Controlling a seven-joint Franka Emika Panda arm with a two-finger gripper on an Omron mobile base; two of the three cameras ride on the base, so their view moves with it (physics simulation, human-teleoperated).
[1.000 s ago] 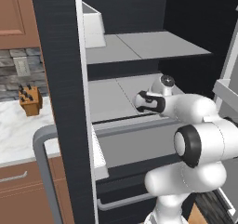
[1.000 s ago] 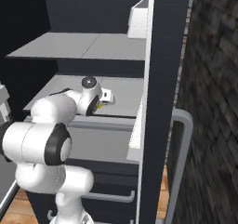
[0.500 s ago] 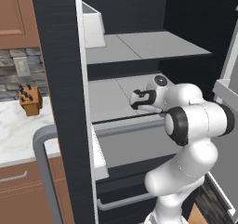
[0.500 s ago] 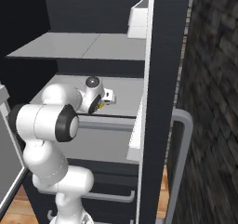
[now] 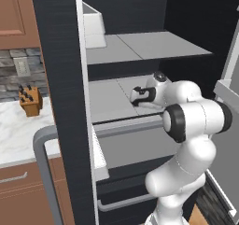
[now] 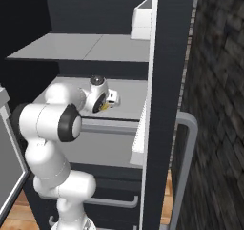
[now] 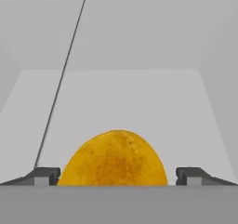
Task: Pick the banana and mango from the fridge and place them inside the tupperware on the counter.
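Countertop off on the left with a knife block standing on it, well away from the action; no tupperware to be seen from where I stand. Moving right, the open fridge with its door edge and grey handle, then the middle shelf, and the arm is reaching right in over it. The gripper sits low above that shelf, pointing down at it. Down at the claw, the mango lies between the two fingertips, orange and speckled, resting on the shelf. The fingers stand wide, one on each side, with a clear gap to the fruit on the right only, so nothing is held yet. I'd call this the grasp on the mango, lined up but not closed. Next it needs to squeeze in evenly on both flanks, then lift clear before backing out past the door. Banana I cannot spot. No brand, label or writing readable anywhere
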